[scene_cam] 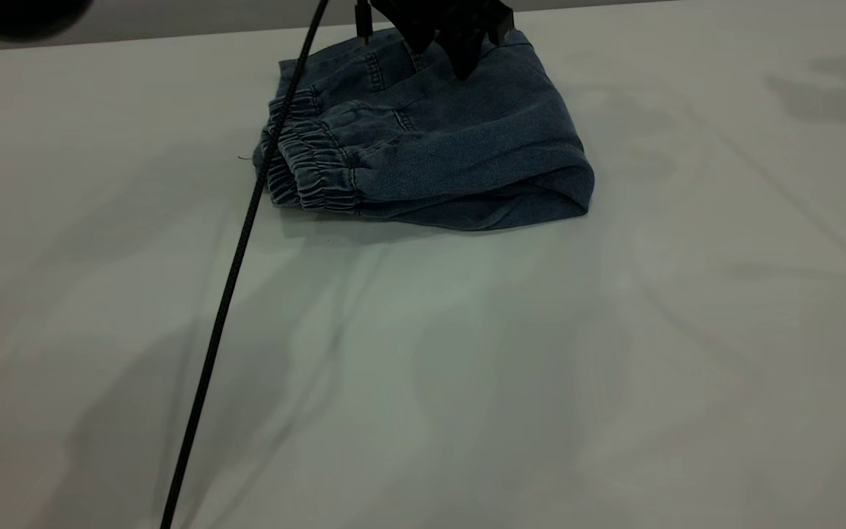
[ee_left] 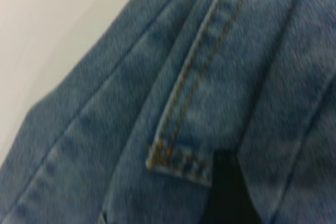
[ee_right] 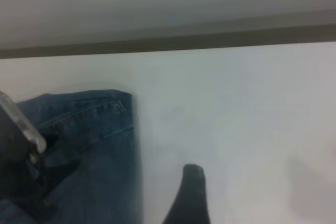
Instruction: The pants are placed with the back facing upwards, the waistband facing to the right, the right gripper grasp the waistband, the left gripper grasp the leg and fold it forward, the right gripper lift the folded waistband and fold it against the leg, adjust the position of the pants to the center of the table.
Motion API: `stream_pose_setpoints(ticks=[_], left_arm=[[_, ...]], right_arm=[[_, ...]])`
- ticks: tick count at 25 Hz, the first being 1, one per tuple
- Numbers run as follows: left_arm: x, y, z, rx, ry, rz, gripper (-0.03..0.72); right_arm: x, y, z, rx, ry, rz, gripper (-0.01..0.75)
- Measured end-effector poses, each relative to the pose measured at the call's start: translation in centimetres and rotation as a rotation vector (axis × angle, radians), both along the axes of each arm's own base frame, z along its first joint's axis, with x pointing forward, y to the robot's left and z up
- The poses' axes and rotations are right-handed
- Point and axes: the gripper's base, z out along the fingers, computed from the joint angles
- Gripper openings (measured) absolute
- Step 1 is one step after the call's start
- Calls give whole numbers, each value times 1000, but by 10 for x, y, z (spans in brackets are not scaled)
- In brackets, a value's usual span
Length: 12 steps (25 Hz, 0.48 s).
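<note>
Near the far edge of the table [scene_cam: 467,367], a little left of the middle: pants [scene_cam: 452,147], folded into a thick, compact bundle. Gathered waistband [scene_cam: 309,169] at the bundle's left end, stacked in ruffled layers and facing the left edge. Smooth rounded fold at the right end. Near edge of the bundle lying flat on the table.

Over the far side of the pants, at the top of the exterior view: black hardware [scene_cam: 460,37], its lowest tip touching or just above the denim. Cannot tell from there which arm it belongs to.

Across the left end of the pants and the waistband, then down to the near edge of the table: thin black cable [scene_cam: 232,272], running on a slant.

In the left wrist view, mostly denim at very close range, with a stitched seam [ee_left: 197,77] ending in a bar of tan thread. Left gripper pressed close to the cloth; cannot tell whether open or closed.

Right gripper [ee_right: 105,145] holding nothing, over bare table just beside the bundle's edge.
</note>
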Motion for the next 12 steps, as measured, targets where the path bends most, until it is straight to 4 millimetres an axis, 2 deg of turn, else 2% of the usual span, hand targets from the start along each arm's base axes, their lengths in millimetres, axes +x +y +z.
stream_pose_setpoints(ticks=[8,12], left_arm=[[-2,3,-25,65,45,-45,444],[-5,5,-31,94,80,-60,444]], right_arm=[[-1,1,0,8,8,0,572],[-1,1,0,9,11,2,572]])
